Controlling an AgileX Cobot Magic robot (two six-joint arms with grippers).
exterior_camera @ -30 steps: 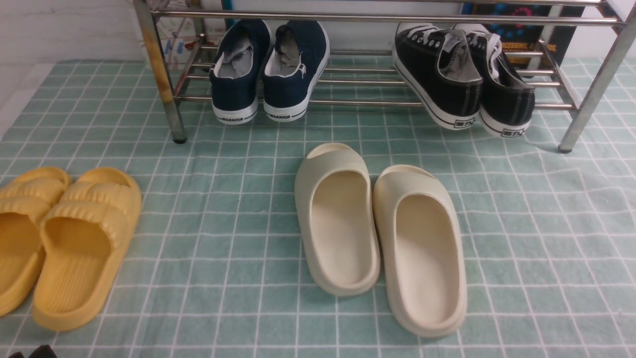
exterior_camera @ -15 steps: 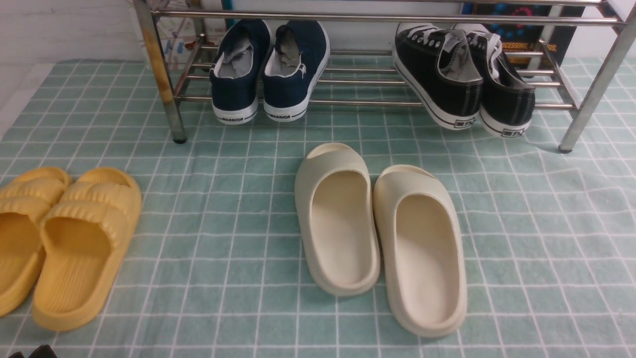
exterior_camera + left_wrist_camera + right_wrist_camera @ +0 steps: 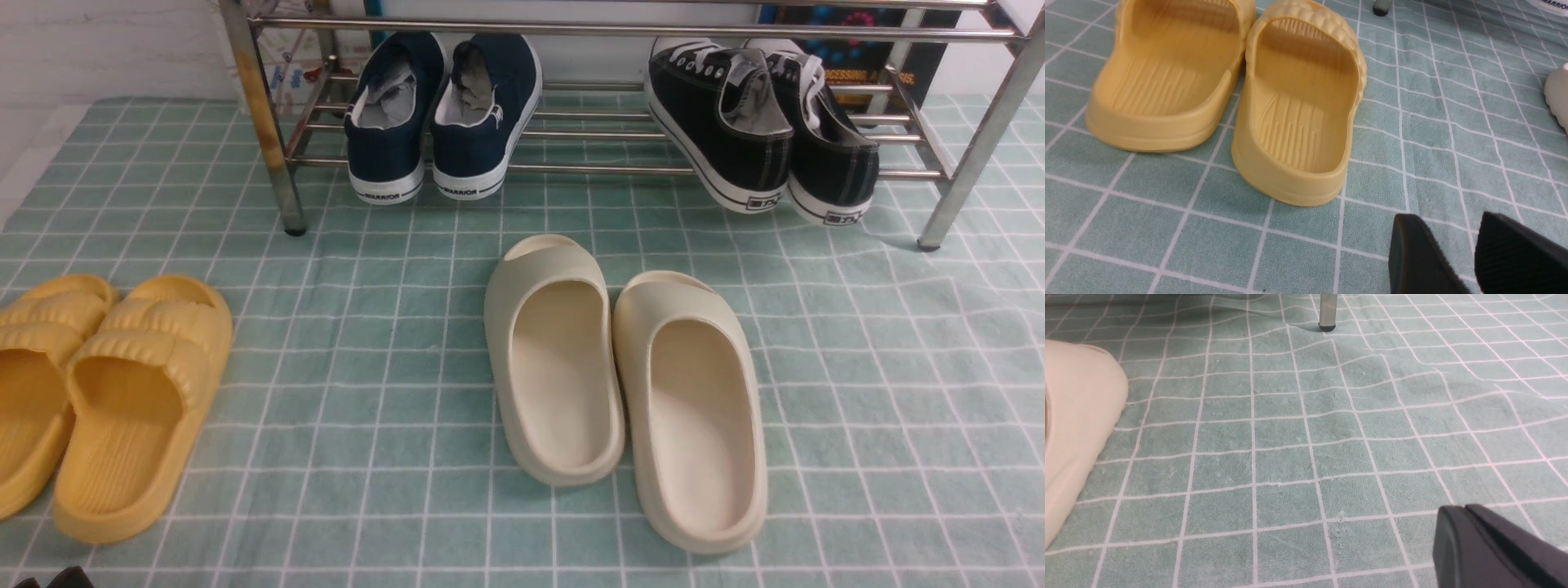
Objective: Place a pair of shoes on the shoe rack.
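The black canvas sneakers (image 3: 759, 122) rest on the steel shoe rack (image 3: 571, 167) – light, soft uppers, stiff soles; best gripped at the heel collar. Left gripper (image 3: 1470, 253) jaws apart, right gripper (image 3: 1470, 535) together – both empty

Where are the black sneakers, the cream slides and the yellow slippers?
black sneakers (image 3: 739, 135), front view, left shoe's heel side.
cream slides (image 3: 555, 367), front view, left slide's footbed.
yellow slippers (image 3: 1298, 122), left wrist view, nearer slipper's footbed.

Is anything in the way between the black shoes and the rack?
Nothing visible. The black shoes already sit on the rack's low bars, at its right end, heels sticking out over the front bar. The navy shoes sit apart, further left on the same bars.
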